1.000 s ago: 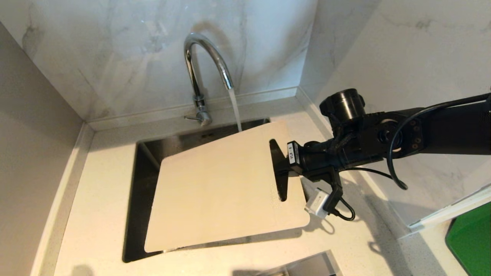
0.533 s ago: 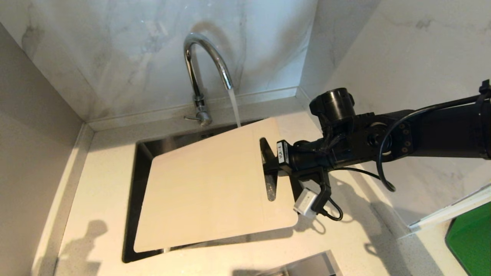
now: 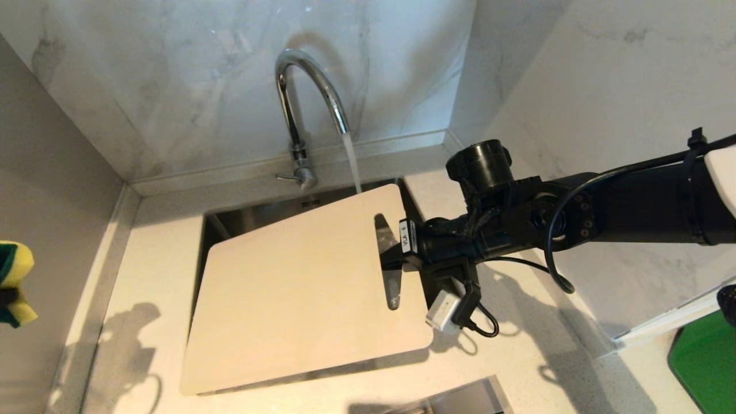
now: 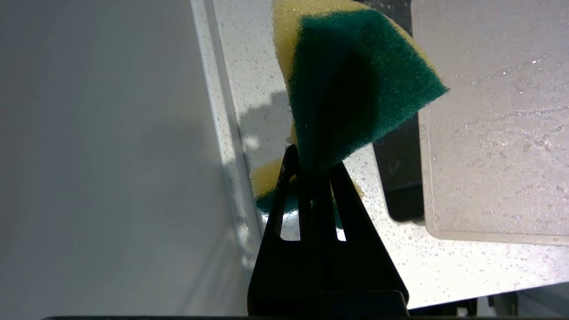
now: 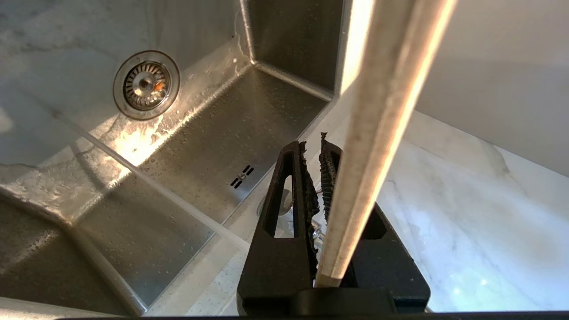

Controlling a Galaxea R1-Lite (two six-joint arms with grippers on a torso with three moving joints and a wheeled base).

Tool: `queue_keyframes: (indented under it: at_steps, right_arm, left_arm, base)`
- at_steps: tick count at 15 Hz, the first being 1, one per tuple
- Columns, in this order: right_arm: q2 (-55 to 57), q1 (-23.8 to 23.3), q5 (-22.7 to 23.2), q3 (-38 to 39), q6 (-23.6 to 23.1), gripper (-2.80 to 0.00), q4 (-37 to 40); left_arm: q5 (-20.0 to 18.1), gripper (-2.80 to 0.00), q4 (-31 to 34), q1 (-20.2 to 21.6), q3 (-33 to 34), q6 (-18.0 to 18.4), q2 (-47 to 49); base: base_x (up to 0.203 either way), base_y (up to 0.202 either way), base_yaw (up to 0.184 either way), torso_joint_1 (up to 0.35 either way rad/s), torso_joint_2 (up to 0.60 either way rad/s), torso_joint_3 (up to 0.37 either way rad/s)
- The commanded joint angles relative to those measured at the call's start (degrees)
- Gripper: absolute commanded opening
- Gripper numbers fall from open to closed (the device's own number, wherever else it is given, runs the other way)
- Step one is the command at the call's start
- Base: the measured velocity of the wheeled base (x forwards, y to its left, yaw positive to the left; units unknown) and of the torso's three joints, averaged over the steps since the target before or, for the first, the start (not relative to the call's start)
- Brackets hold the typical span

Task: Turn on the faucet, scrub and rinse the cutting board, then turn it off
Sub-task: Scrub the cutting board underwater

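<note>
Right gripper (image 3: 397,253): its jaws are clamped narrowly on the handle end of the cutting board (image 3: 299,293), beside the slanted cutout, and the board is held slanted above the sink (image 3: 230,221), covering most of the basin. Left gripper (image 4: 311,164): its jaws are pinched tight on a green-and-yellow sponge (image 4: 351,84), seen at the far left edge of the head view, over the countertop (image 3: 149,276) and apart from the board. The faucet (image 3: 299,109) is seen running, its stream falling at the board's far corner. The board's near left corner overhangs the front counter strip; dark gaps of open basin are left along the sink's left and rear sides. Droplets are visible on the board's surface in the left wrist view. A bright green flat object (image 3: 704,359) is seen at lower right.
</note>
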Motion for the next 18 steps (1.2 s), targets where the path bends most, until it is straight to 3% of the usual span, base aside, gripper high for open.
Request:
queue_keyframes:
  at_steps: [1, 6, 9, 18]
  right_arm:
    - [0.6, 0.4, 0.2, -0.1, -0.8, -2.8, 0.1]
    - [0.7, 0.5, 0.3, -0.1, -0.6, -2.8, 0.0]
    - [0.6, 0.5, 0.2, -0.1, -0.5, -2.8, -0.6]
    - [-1.4, 2.7, 0.2, 1.1, 0.5, -2.8, -0.6]
  left_arm:
    - [0.0, -2.8, 1.5, -2.8, -2.4, -2.6, 3.9]
    - [0.3, -2.8, 13.8, -15.6, -11.5, -14.3, 6.2]
    - [0.6, -2.8, 14.9, -21.8, -13.0, -19.4, 7.9]
    - [0.7, -2.8, 16.1, -32.9, -21.9, -30.6, 18.9]
  base:
    - [0.0, 0.0, 0.0, 0.0, 0.0, 0.0]
    - [0.0, 0.0, 0.0, 0.0, 0.0, 0.0]
    - [0.0, 0.0, 0.0, 0.0, 0.0, 0.0]
    - [0.0, 0.0, 0.0, 0.0, 0.0, 0.0]
